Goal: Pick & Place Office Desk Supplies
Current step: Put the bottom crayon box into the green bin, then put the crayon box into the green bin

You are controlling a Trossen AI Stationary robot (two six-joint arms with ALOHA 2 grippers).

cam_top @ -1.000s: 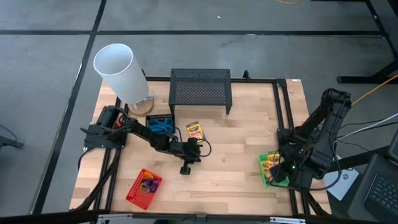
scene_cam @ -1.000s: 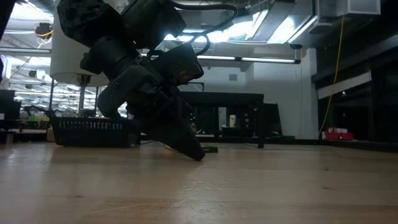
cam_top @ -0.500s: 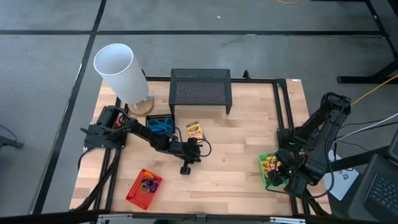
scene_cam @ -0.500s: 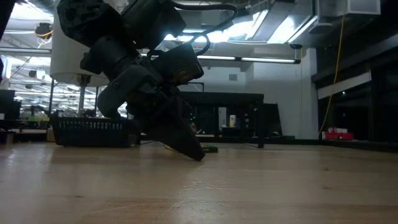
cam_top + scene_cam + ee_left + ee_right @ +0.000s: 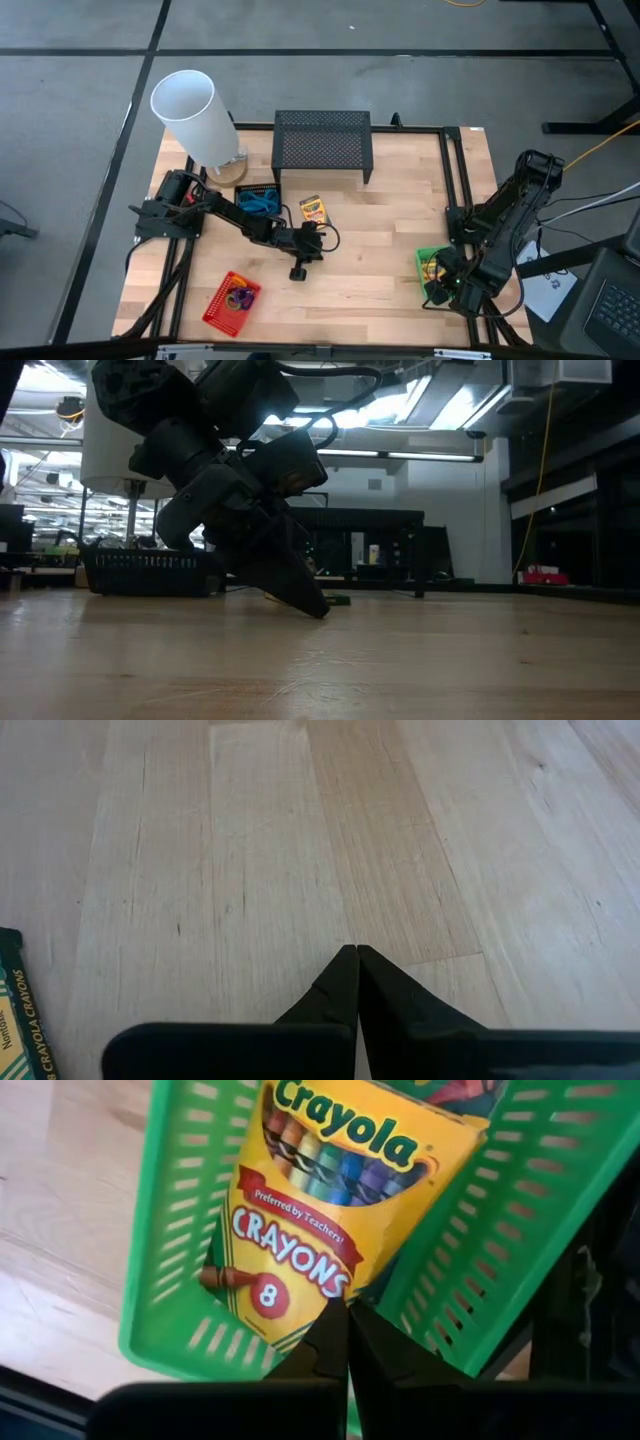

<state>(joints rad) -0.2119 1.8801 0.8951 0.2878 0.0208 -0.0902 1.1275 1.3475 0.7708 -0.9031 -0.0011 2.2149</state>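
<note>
My left gripper [image 5: 298,270] [image 5: 350,952] is shut, its tips low over bare wood at mid-table [image 5: 320,610]. A yellow-and-green crayon box [image 5: 312,208] [image 5: 18,1020] lies flat just beyond it. My right gripper [image 5: 347,1308] is shut over the green mesh basket [image 5: 428,262] [image 5: 180,1210] at the table's right edge. A second crayon box [image 5: 320,1200] lies in that basket. A coiled blue cable lies in the black basket [image 5: 250,192]. Purple and orange loops [image 5: 240,297] sit in the red basket [image 5: 222,306]. My right gripper's shut fingertips [image 5: 335,1330] stand at the lower end of the crayon box [image 5: 300,1315] in the green basket, coming from above; whether they touch it I cannot tell. My left gripper's shut tips are down at the tabletop [image 5: 400,660]; touching or not, I cannot tell.
A big white cylinder [image 5: 195,118] stands at the far left corner, and a wide black mesh stand [image 5: 323,145] at the far edge. Black frame rails [image 5: 455,180] run along the right side. Bare wood [image 5: 380,240] lies between the two arms.
My right arm has drawn back toward the table's near edge over the green basket, covering more of it. The left arm and the loose items have kept still.
</note>
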